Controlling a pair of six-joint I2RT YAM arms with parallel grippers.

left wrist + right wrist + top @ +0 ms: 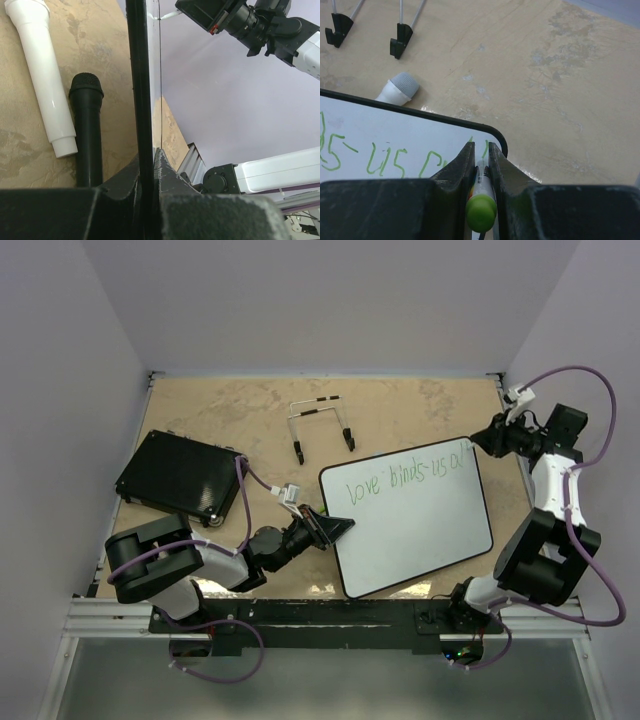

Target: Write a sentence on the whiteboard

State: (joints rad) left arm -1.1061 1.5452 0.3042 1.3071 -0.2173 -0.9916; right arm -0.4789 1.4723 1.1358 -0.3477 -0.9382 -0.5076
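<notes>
The whiteboard (415,530) lies tilted at centre right, white with a thin black frame. The sentence (405,478) runs in green along its top, reading roughly "love binds us all". My left gripper (335,528) is shut on the board's left edge; in the left wrist view the black frame (140,75) stands edge-on between the fingers of that gripper (150,160). My right gripper (478,443) is over the board's top right corner, shut on a green marker (481,210). The right gripper (480,150) points the marker down at the whiteboard (395,130) beside the last green strokes (385,160).
A black textured pad (180,475) lies at the left. A wire stand (320,425) sits behind the board. A white microphone (40,75) and a black microphone (87,130) lie beside the board's far edge; the white one's grille (400,87) shows past the frame.
</notes>
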